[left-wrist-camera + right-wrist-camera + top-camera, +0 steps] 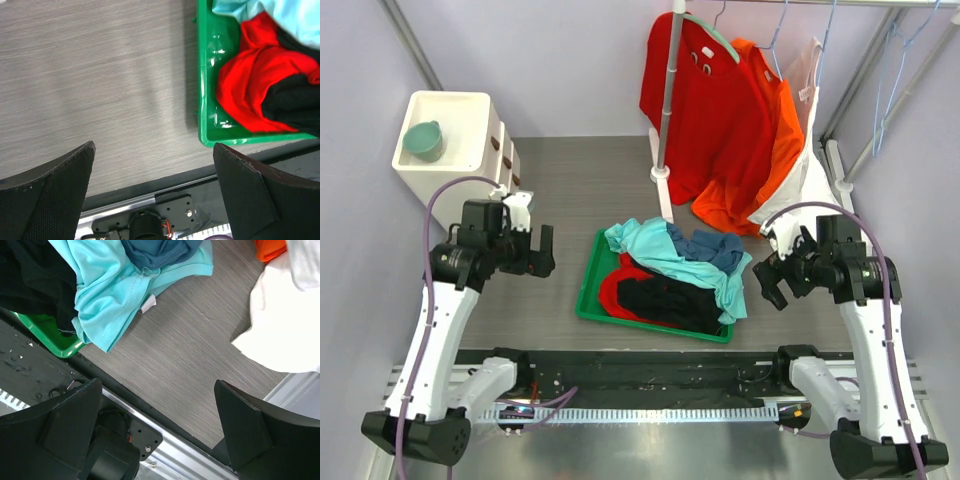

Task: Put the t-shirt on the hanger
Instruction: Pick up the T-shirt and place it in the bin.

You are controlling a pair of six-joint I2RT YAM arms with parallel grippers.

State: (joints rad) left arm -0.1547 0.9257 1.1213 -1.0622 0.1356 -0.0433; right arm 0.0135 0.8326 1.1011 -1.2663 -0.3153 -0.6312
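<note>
One green tray [588, 288] is found at the middle of the table [570, 190]. Four garments are counted in it. The t-shirt [665, 255] is heaped across the far and right side, with one fold spilling over the tray's right edge onto the table (a small white label [148, 303] is seen there in the right wrist view). A slate-blue garment [715, 245] is bunched on top of it. A red garment [610, 290] and a black garment [665, 295] are packed into the near half.

One white drawer unit [470, 110] is placed at the far left, and one teal bowl [423, 140] is set on top of it. What the bowl contains cannot be told.

Three garments are hung on the rack behind the tray: a red shirt [705, 110], an orange shirt [775, 130] and a white garment [805, 180]. The hanger [897, 45] is made out only faintly, as thin pale-blue wire at the far right rail.

Two grippers are counted. The left gripper [535, 255] is held left of the tray, released, with nothing between its fingers. The right gripper [767, 283] is held just right of the tray, likewise released and holding nothing.
</note>
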